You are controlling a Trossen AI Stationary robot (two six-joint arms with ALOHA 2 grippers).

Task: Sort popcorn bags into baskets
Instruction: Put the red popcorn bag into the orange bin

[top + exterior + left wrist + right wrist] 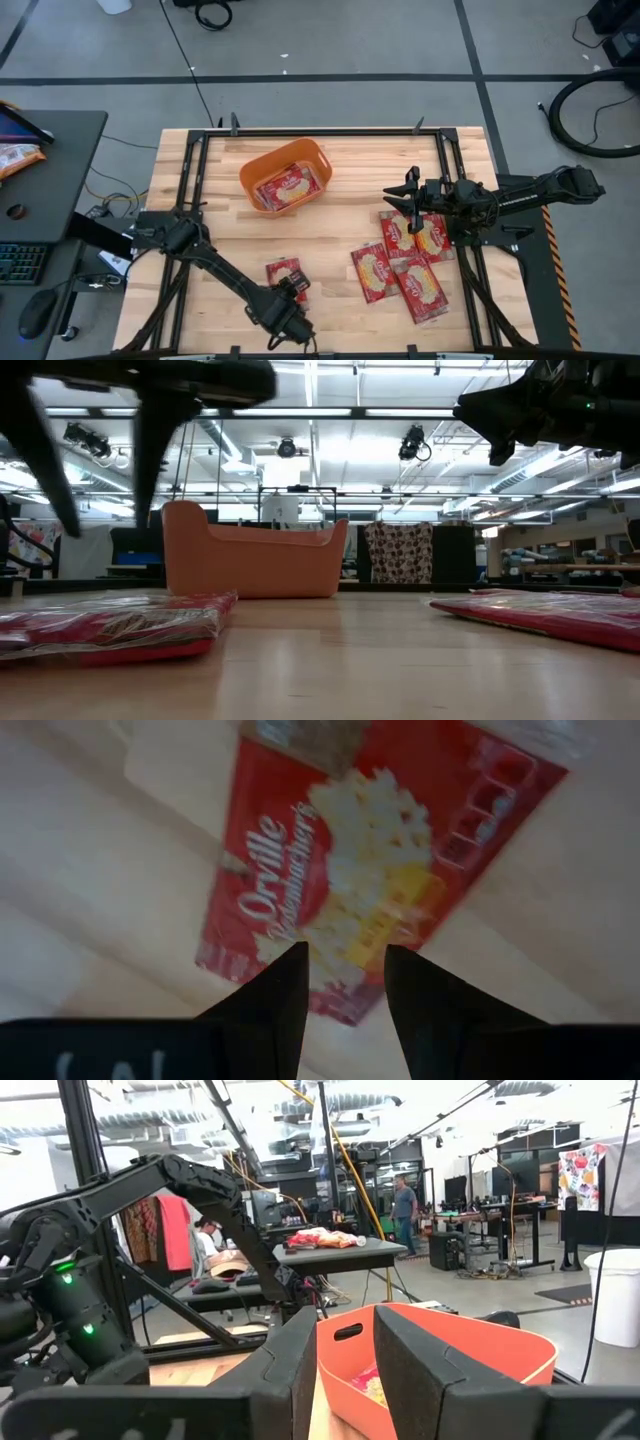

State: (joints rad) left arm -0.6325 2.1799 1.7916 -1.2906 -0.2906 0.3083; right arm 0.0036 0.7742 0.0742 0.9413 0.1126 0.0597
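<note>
Blurred popcorn bag point(110, 625), edge cropped.

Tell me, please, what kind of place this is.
Probably a robotics lab or workshop hall. The wooden table sits on a concrete floor with cables, ceiling strip lights run overhead, and workbenches with people stand behind the orange basket.

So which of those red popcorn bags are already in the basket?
The ones lying inside the orange basket: those popcorn bags alone; the rest lie on the bare table.
</note>
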